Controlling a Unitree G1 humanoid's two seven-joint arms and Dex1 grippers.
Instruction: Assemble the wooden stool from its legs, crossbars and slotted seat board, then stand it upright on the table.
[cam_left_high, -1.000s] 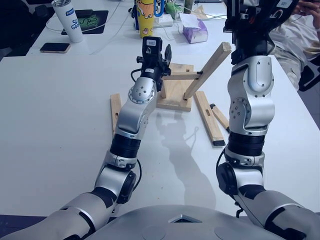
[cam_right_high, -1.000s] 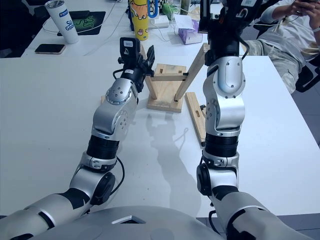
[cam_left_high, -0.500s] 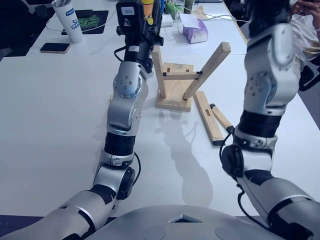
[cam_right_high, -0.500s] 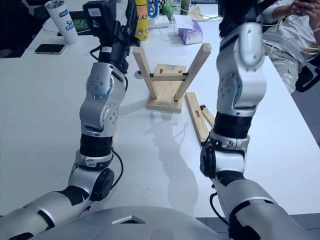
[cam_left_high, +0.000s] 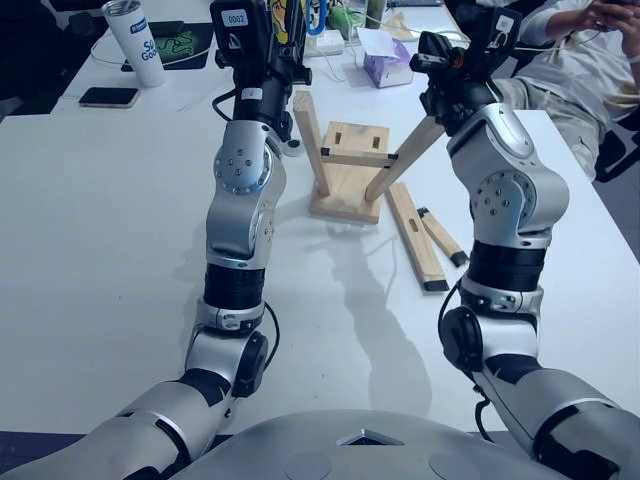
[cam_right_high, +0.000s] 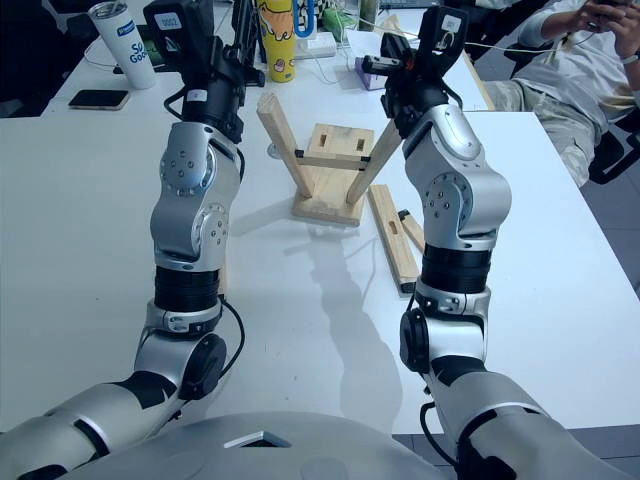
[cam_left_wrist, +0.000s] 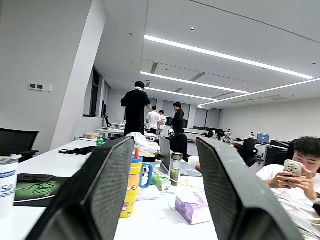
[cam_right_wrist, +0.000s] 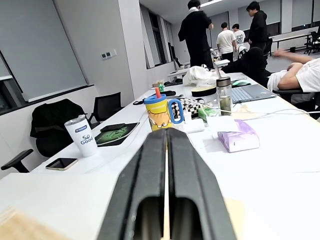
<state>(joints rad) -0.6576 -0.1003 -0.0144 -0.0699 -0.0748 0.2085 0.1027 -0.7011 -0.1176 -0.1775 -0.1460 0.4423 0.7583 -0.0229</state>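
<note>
The seat board (cam_left_high: 348, 185) lies flat on the table (cam_left_high: 100, 250), underside up. Two legs stand in it and splay apart: one leg (cam_left_high: 310, 140) rises from the board's edge on the robot's left, the other leg (cam_left_high: 405, 155) from its right edge. A crossbar (cam_left_high: 355, 158) bridges them above the board.

Just beside the board on the robot's right lie the loose parts, a long slotted piece (cam_left_high: 415, 235) and a shorter stick (cam_left_high: 442, 237). So the frame looks about half built, with more parts to fit and the flip onto its feet not yet done.

The right gripper (cam_right_wrist: 166, 137) is above the board at the top of the right-hand leg. Its fingers are pressed together with nothing between them. Whether the wrist touches the leg, I cannot tell. The left gripper (cam_left_wrist: 165, 150) is high above the board's far left corner, spread wide and empty.

Beyond the board stand a tissue box (cam_left_high: 385, 65) and a yellow cup (cam_right_high: 278, 35).

The main risk is that right wrist. A sideways nudge against the leaning leg could lever it out of its slot, pop the crossbar free, or slide the board. A careless sweep could also scatter the loose pieces off the table.
</note>
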